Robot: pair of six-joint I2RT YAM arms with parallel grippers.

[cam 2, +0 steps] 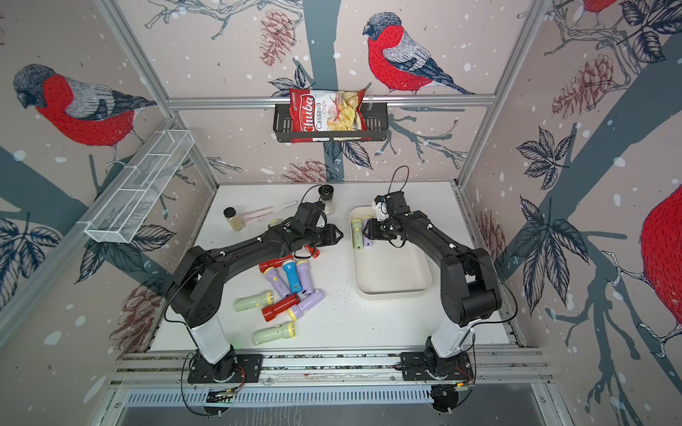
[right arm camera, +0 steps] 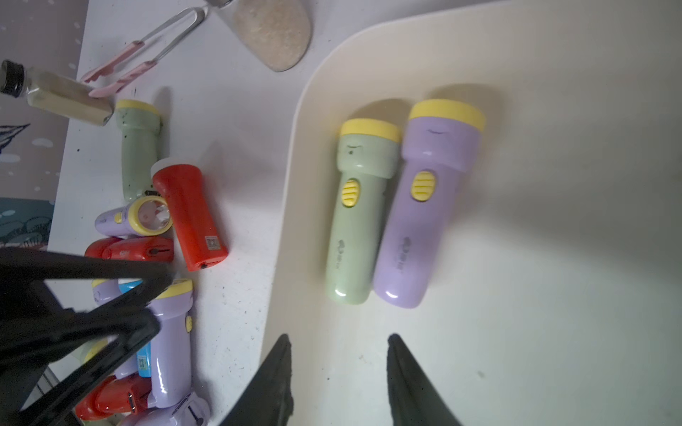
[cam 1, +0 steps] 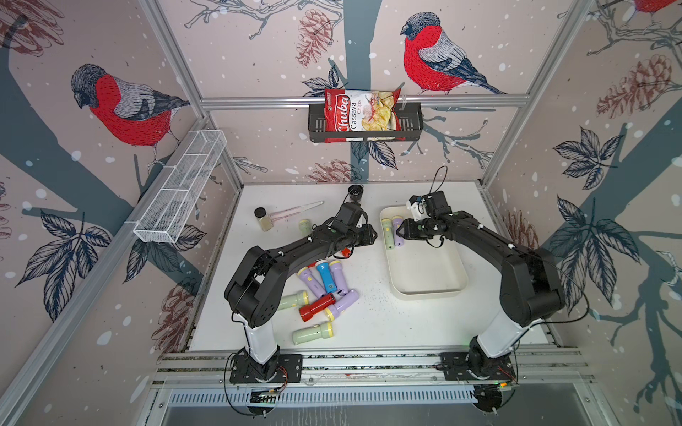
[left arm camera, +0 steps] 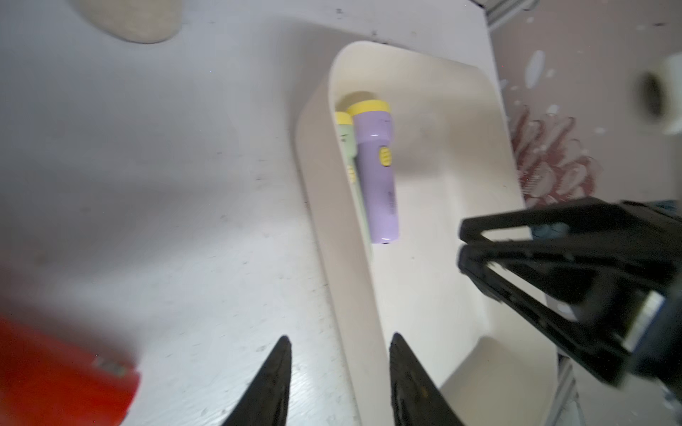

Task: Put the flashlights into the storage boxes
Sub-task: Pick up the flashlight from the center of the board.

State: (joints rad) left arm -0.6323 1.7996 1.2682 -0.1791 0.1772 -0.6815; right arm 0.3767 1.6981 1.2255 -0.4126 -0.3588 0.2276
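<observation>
The right gripper (right arm camera: 337,372) is holding its two black fingertips apart with nothing between them, hanging empty over the floor of the cream-white shallow rectangular plastic tray (cam 1: 428,293). Just beyond those tips, a lilac yellow-rimmed plastic flashlight (right arm camera: 417,221) and a pale green yellow-rimmed plastic flashlight (right arm camera: 354,221) are lying flat in the tray. They are touching side by side, heads pointing to the tray's far end, the green one nearer the wall on the left arm's side. The left gripper (left arm camera: 339,372) is likewise standing open and empty, hovering over the white table (cam 1: 369,324) right at that same wall. Closer to the left arm's base, a loose pile of flashlights is lying on the table, among them a blue plastic flashlight (cam 1: 326,278) and a red plastic flashlight (cam 1: 317,307). Another pale green flashlight (cam 1: 313,333) is lying just apart on the near side.
</observation>
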